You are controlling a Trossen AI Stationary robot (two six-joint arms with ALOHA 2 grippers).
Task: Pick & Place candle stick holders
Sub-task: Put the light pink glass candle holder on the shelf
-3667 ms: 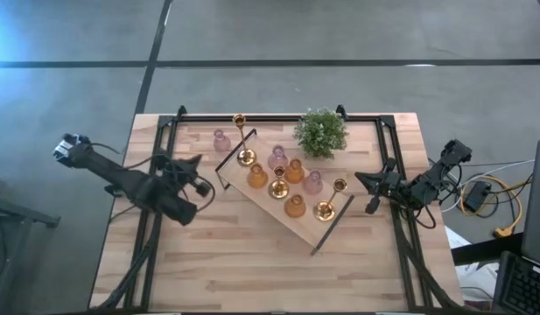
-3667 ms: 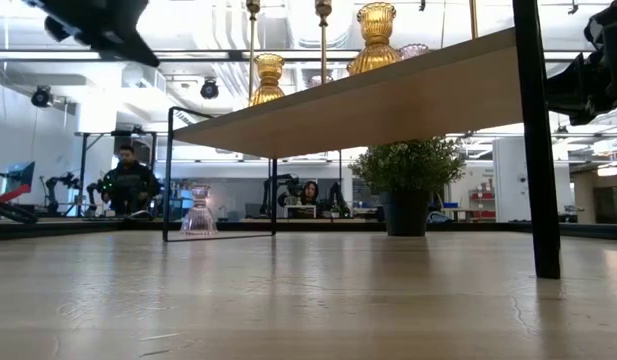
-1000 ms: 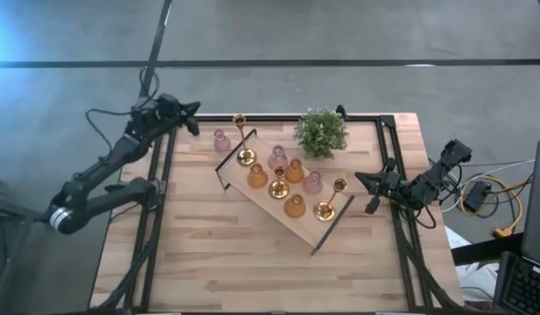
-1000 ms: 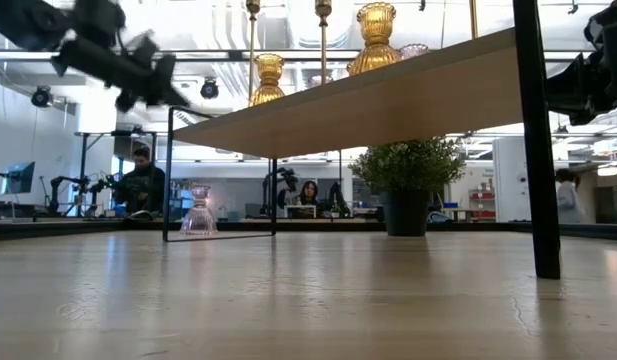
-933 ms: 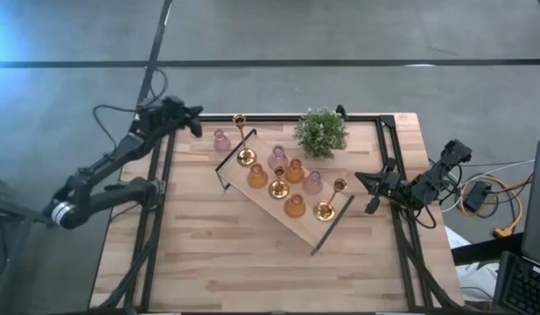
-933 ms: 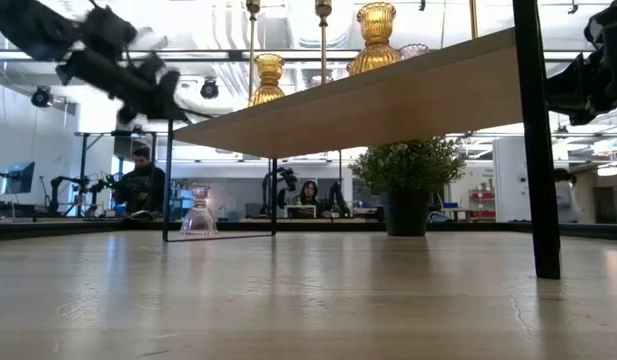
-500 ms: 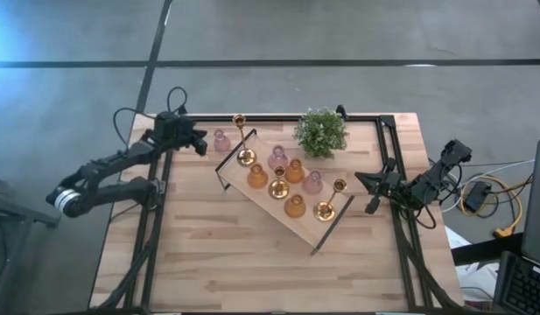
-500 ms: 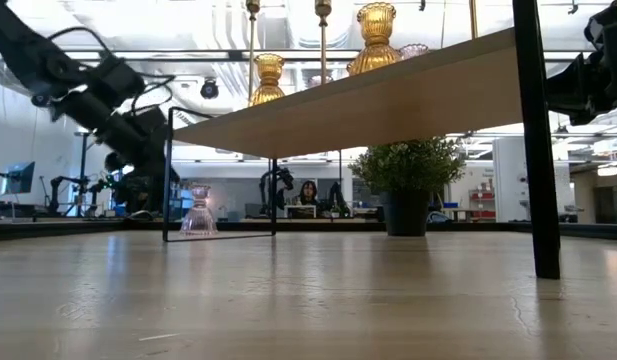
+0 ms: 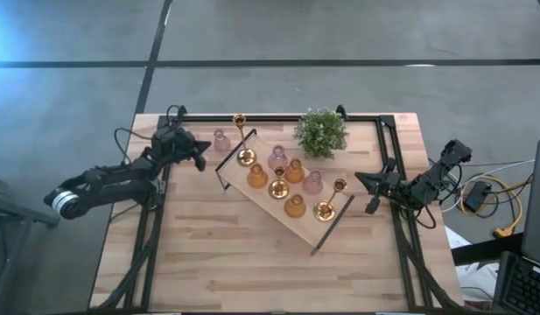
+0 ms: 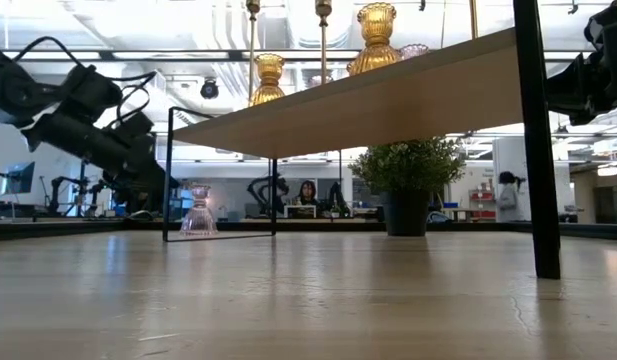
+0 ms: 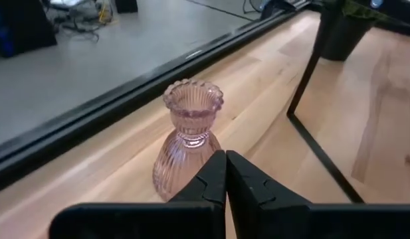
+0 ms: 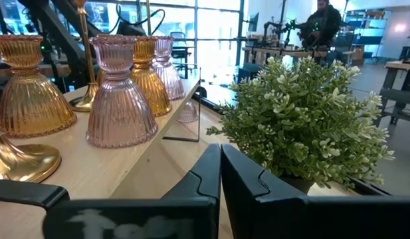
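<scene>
**A:** What are you working on, and what is behind it?

**B:** A pale wooden plank table [image 9: 252,262] with a black frame along its edges, standing on grey concrete floor. Beyond the far edge the low view shows a bright workshop, with a person [image 10: 308,192] seated at a desk far off.

**A:** Where are your end effectors?

**B:** My left end effector [image 9: 198,153] hangs low over the far left corner of the table, fingers pressed together, holding nothing. My right end effector [image 9: 364,191] waits at the right edge, also pressed together and holding nothing.

**A:** And the candle stick holders?

**B:** A lone pink holder [image 11: 189,139] stands upright on the bare table just beyond my left fingertips, close but apart from them, near the far edge. Past it runs the black wire handle of the wooden tray [image 9: 306,229], which lies slantwise across the middle of the table. On the tray stand amber holders [image 9: 294,206], pink glass ones [image 9: 312,181] and gold brass ones [image 9: 324,210], all three of them with tall stems. The potted plant [image 9: 320,132] sits at the far edge, just beside the tray.
</scene>
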